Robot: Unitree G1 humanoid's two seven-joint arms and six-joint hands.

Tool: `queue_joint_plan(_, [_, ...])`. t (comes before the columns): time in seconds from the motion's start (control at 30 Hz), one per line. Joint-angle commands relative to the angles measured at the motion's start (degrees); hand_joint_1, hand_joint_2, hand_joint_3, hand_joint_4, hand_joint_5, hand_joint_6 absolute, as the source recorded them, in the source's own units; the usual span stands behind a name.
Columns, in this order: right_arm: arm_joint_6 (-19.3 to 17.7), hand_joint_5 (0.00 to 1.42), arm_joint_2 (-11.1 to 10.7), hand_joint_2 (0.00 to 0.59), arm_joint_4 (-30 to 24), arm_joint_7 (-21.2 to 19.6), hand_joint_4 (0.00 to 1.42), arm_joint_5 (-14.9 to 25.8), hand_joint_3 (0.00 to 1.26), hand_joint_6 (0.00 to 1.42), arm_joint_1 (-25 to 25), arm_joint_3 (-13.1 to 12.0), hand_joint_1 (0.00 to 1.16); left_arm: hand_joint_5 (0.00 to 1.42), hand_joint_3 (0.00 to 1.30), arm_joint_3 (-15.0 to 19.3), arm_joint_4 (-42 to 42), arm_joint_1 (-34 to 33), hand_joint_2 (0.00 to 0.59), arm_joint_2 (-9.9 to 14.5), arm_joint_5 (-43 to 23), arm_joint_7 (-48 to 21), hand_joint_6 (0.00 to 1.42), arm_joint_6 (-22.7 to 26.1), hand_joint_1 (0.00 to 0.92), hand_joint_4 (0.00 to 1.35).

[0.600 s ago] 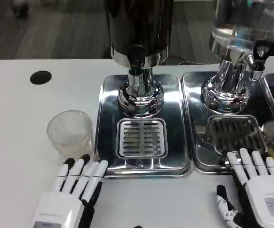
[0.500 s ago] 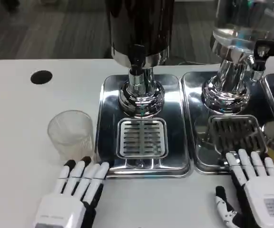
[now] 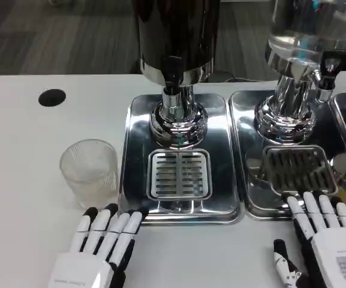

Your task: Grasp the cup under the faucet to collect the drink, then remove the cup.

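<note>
- The left hand was held flat with fingers apart, gripping nothing, just short of the cup.
- The right hand lay likewise spread and unladen, far right of the cup.
- The cup stood upright on the table, beside the drip tray.
- The faucet was seen beyond the cup, to its right.

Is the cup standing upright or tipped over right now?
Upright. The cup stands on its base on the table, rim up, left of the tray, with neither hand touching it.
</note>
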Motion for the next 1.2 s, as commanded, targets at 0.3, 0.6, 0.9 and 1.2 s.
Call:
queue_joint_plan(0.3, [-0.21, 0.00, -0.67, 0.462, -3.70, -0.43, 0.00, 0.57, 0.08, 0.00, 1.75, -1.37, 0.11, 0.07, 0.13, 0.14, -2.57, 1.75, 0.107, 1.58, -2.02, 3.21, 0.03, -0.15, 0.000, 0.00])
queue_joint_plan(0.6, [0.24, 0.00, -0.62, 0.470, -6.86, -0.09, 0.00, 0.67, 0.08, 0.00, 4.21, -2.94, 0.12, 0.14, 0.23, 5.16, -7.14, 4.27, 0.095, 3.87, -10.46, 4.40, 0.07, -7.44, 0.000, 0.00])
queue_joint_plan(0.9, [-1.41, 0.00, -0.87, 0.477, -6.95, -1.11, 0.00, 2.29, 0.08, 0.00, 6.02, -5.00, 0.12, 0.14, 0.26, 14.28, -17.85, 2.80, 0.036, 2.21, -13.30, -2.71, 0.07, -3.16, 0.000, 0.00])
queue_joint_plan(1.2, [-3.03, 0.00, -1.27, 0.474, -6.95, -1.47, 0.00, 2.83, 0.08, 0.00, 6.94, -6.39, 0.13, 0.13, 0.27, 19.69, -16.33, -5.26, 0.033, 1.33, -17.50, -13.96, 0.07, 4.02, 0.000, 0.00])
